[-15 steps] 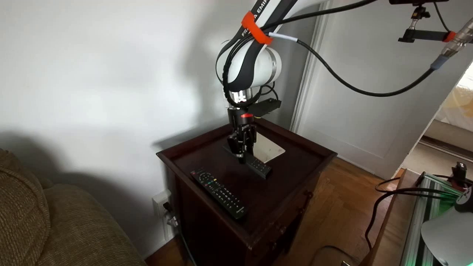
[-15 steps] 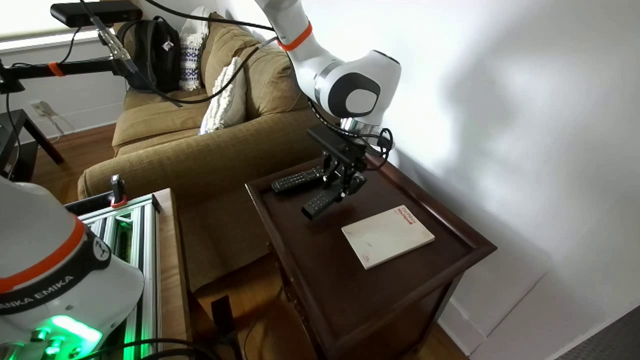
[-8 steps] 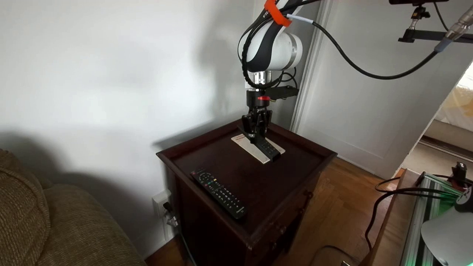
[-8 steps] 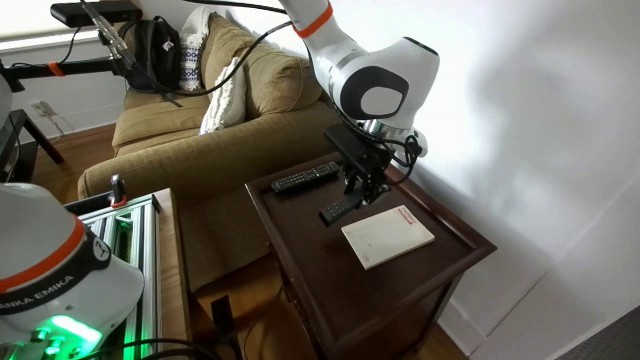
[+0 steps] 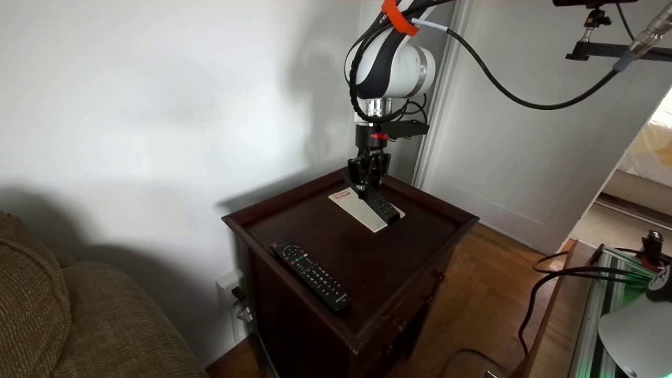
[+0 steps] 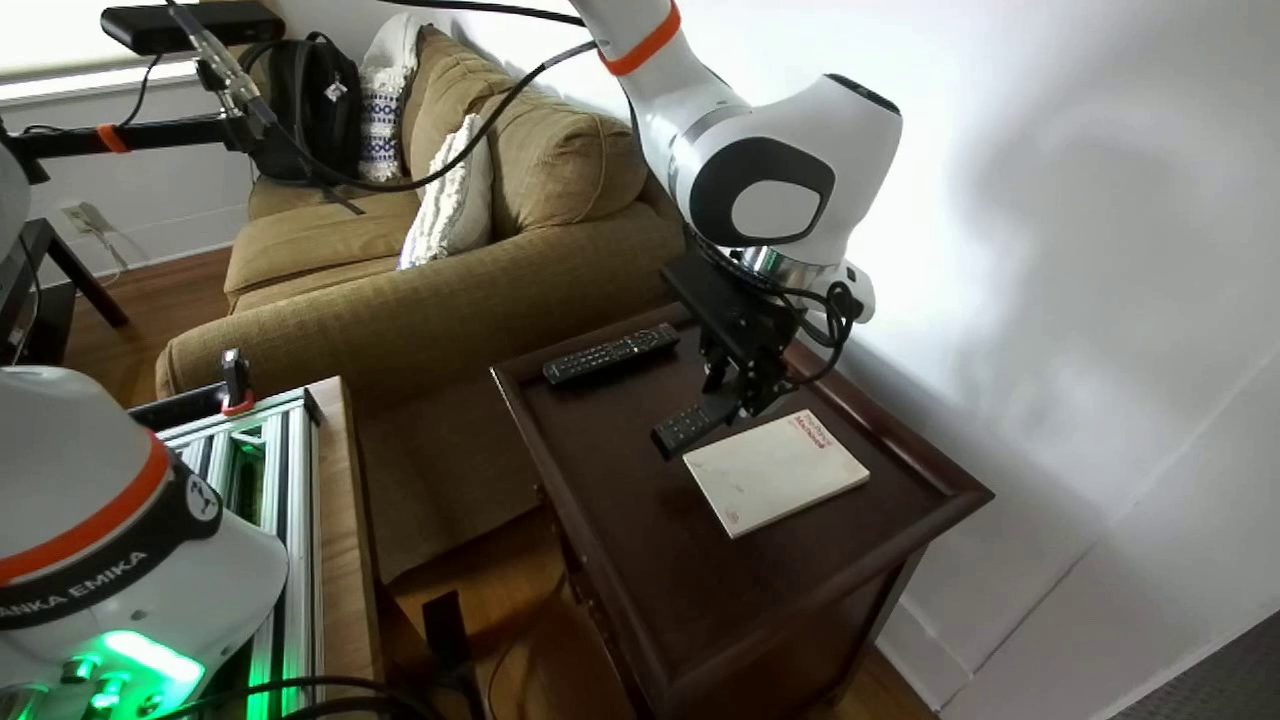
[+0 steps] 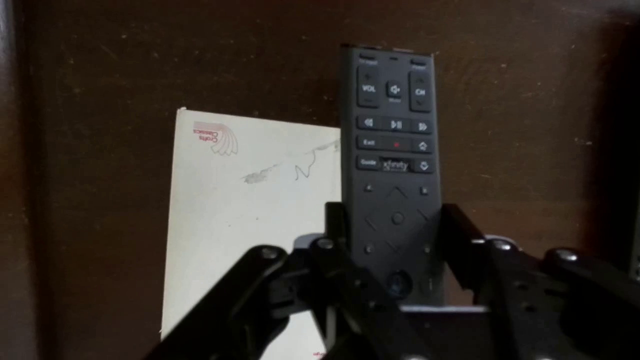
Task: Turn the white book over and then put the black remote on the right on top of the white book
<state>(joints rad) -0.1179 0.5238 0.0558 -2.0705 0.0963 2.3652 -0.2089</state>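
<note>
The dark cabinet (image 6: 640, 525) bore the white book (image 6: 778, 474), which the gripper (image 7: 393, 225), clamped on the black remote (image 7: 392, 167), had neared, seemingly for placing.

You had the black remote (image 7: 392, 115) pinched by its long sides in the end effector (image 7: 394, 225), button face to the camera, VOL and CH keys near the top and the xfinity mark lower down. From your wrist angle it overlapped the right side of the white book (image 7: 235, 215), whose red logo stood upside down near grey marks; you couldn't tell whether they touched. Dark brown counter (image 7: 100, 150) showed around them.
</note>
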